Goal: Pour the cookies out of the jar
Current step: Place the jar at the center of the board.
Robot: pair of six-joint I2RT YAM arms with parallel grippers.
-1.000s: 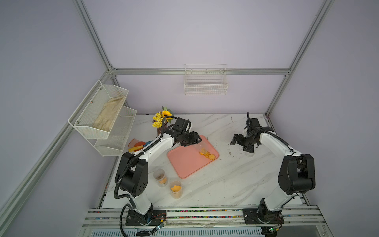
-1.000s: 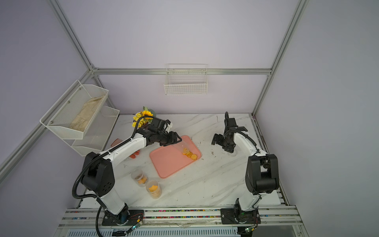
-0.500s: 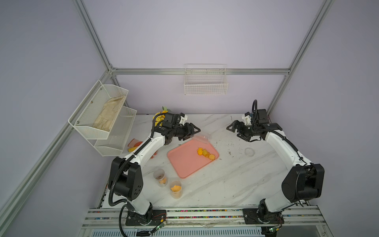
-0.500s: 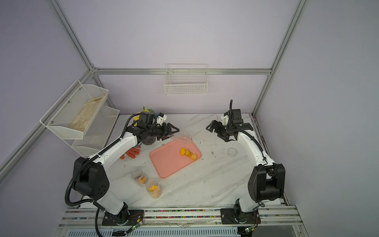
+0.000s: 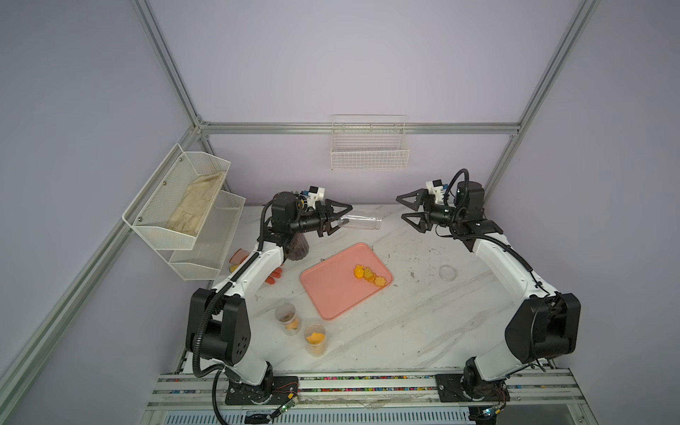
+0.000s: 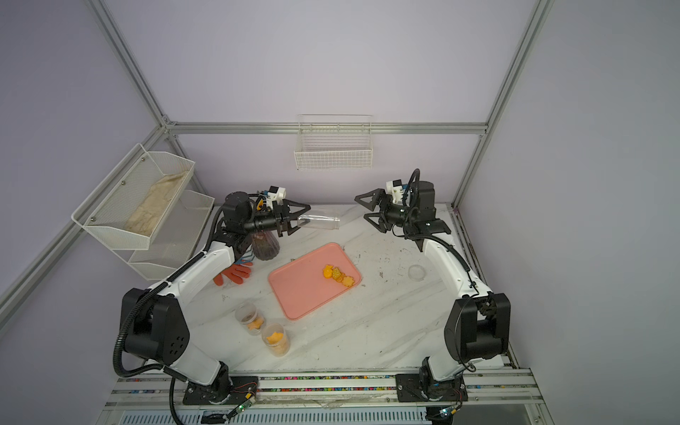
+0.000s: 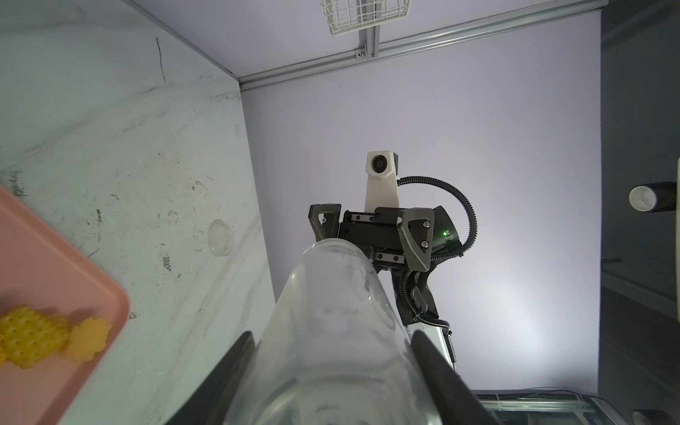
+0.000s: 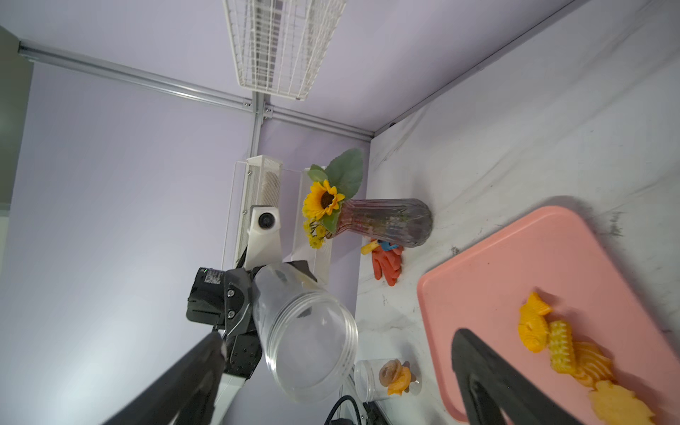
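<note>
Above the rear of the white marble-patterned tabletop [image 5: 404, 331], the left gripper [image 5: 343, 218] grips the clear, lidless cylindrical plastic jar [image 5: 360, 222] by its base, jaws drawn in tight against the walls. A second ago this arm was low over the salmon-pink rectangular plastic tray [image 5: 331, 290] with the jar tipped toward it. Now it is raised well clear and pulled back toward the rear wall, and the jar looks empty in both wrist views, which suggests the pour is finished rather than under way. The jar's long axis lies close to level, running across the table from left to right, with the base in the grip and the open threaded mouth pointing at the opposite arm. Below it and nearer the front, the small flat orange-yellow cookies [image 5: 369, 274] lie in a touching cluster near the tray's right-hand corner, and none shows on the bare marble. Facing the mouth but apart from it, the right gripper [image 5: 400, 207], itself lifted from near the tabletop within that second, hangs with jaws spread wide and nothing between them. Beneath that arm, a small clear round lid [image 5: 447, 273] rests on the marble.
</note>
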